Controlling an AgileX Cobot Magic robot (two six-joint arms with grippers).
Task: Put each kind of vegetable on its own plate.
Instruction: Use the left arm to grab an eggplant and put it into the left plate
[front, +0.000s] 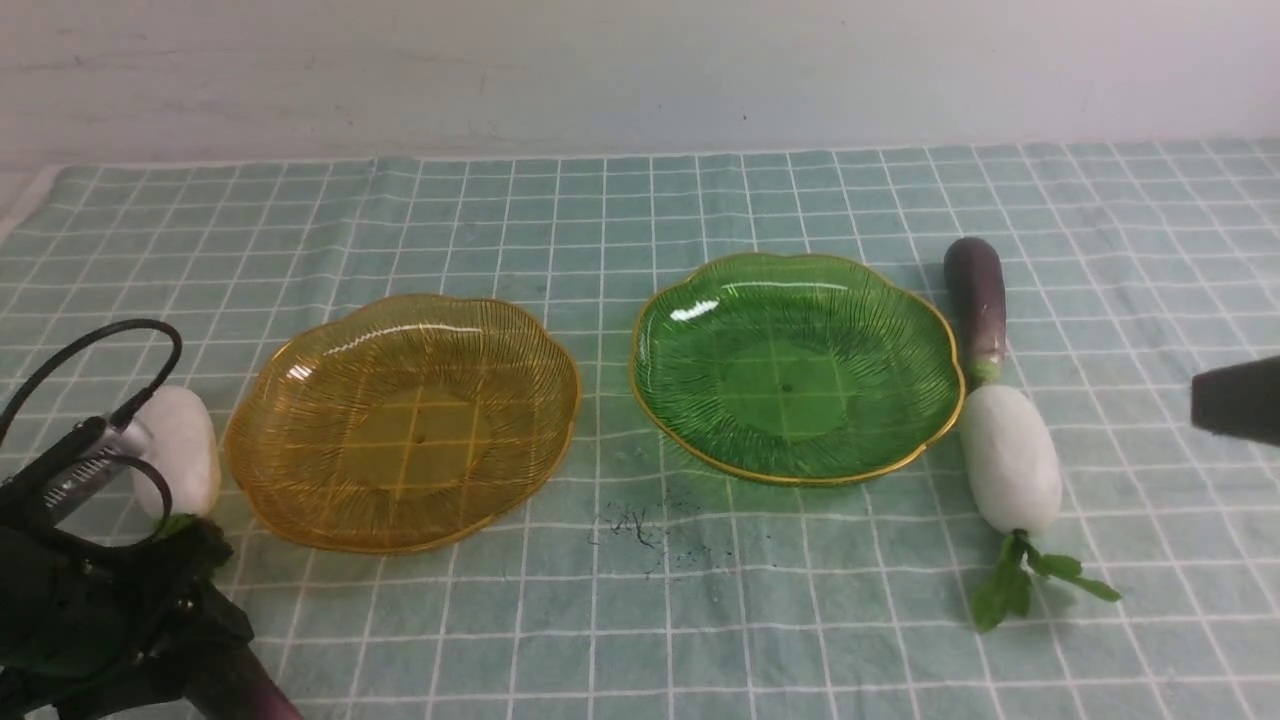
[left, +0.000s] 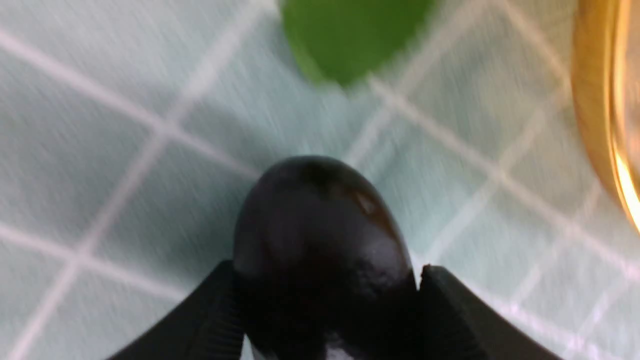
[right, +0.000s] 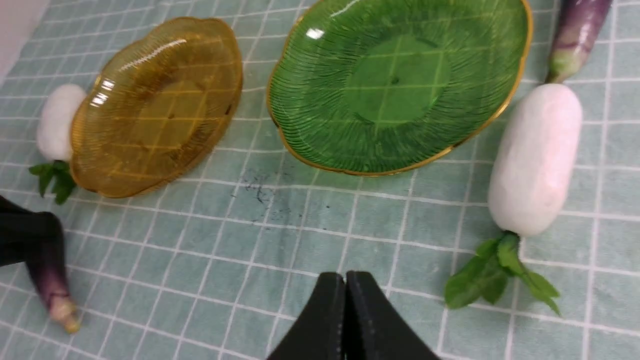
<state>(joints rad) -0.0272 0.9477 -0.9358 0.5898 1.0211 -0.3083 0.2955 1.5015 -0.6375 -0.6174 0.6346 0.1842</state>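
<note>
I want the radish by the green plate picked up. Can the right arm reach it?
Probably yes. The radish lies uncovered on the cloth, beside the green plate, near the shut right end effector.

You have no text, label, brand, number or sign to read in any view, whether on the amber plate (front: 400, 425), the green plate (front: 790, 375) or the checked cloth (front: 640, 200).
</note>
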